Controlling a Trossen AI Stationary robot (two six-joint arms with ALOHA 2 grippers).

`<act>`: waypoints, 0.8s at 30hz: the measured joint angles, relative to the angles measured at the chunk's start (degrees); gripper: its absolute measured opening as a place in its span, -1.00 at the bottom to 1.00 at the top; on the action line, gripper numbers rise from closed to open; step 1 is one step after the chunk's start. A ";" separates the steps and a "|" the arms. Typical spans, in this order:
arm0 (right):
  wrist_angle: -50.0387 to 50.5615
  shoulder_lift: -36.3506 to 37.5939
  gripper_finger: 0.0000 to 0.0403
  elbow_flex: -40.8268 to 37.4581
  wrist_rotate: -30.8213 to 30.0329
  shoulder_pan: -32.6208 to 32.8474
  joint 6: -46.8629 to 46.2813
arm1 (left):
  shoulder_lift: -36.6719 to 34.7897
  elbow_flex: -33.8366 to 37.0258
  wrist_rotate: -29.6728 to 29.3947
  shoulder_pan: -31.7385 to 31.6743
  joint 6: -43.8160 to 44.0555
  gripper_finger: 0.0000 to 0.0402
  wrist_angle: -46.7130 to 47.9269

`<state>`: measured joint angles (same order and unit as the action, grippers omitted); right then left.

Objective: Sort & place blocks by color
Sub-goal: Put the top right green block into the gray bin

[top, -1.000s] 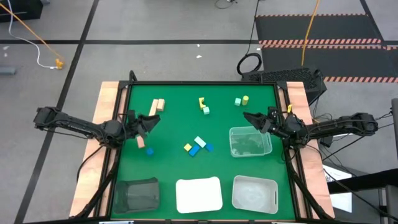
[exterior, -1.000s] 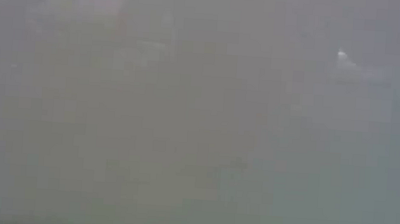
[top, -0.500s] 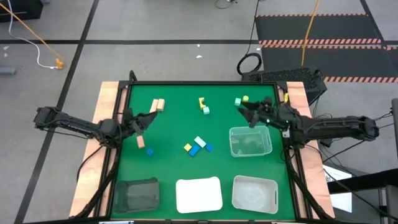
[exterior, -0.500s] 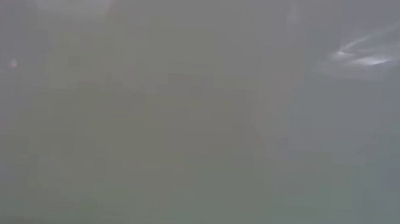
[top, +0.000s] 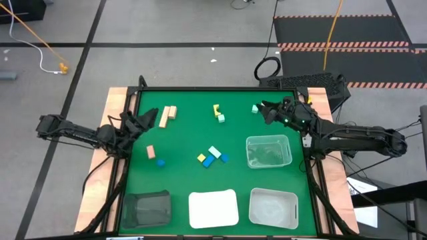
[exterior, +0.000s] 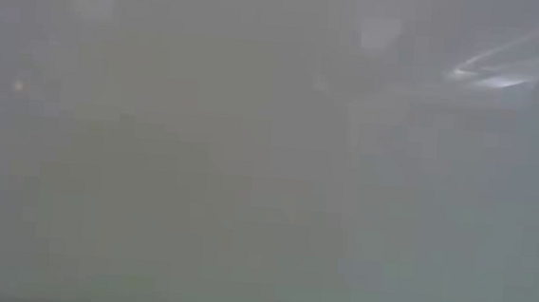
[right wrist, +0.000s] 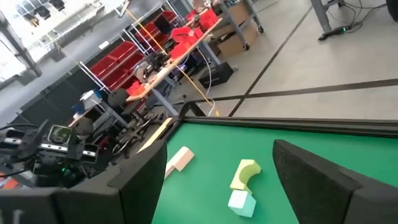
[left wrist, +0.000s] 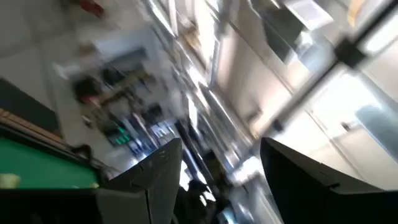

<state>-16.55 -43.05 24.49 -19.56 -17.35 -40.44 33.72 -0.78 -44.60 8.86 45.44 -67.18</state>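
My left gripper (top: 148, 119) hangs open and empty beside 2 tan blocks (top: 168, 114) at the green worktop's (top: 187, 140) left edge. Blue, yellow and mint blocks (top: 212, 157) lie mid-worktop. My right gripper (top: 264, 110) hovers open, empty, by the far mint block (top: 255, 109).

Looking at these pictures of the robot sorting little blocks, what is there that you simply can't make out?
- Low view: all grey haze; nothing of the table or arms shows.
- Yellow block by the mint block: hidden in the high view under the right gripper.
- Left wrist view: motion blur smears the room; only a strip of the green table shows beyond the left gripper, with a blurred pale yellow block on it.
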 joint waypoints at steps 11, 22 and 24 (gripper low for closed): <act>-1.13 -2.24 0.42 3.77 -0.24 -0.64 5.33 | 0.02 -4.62 2.02 -3.14 -6.37 0.09 0.07; 13.43 -16.71 0.42 15.48 1.82 -5.50 13.54 | 5.08 -19.28 13.68 -8.28 -30.92 0.09 1.16; 18.54 -19.20 0.42 17.39 1.88 -7.14 12.52 | 6.33 -21.79 13.70 -8.74 -32.77 0.09 5.02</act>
<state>1.98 -62.25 41.88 -17.69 -24.49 -27.92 40.05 -22.57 -30.90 0.12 12.67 -62.16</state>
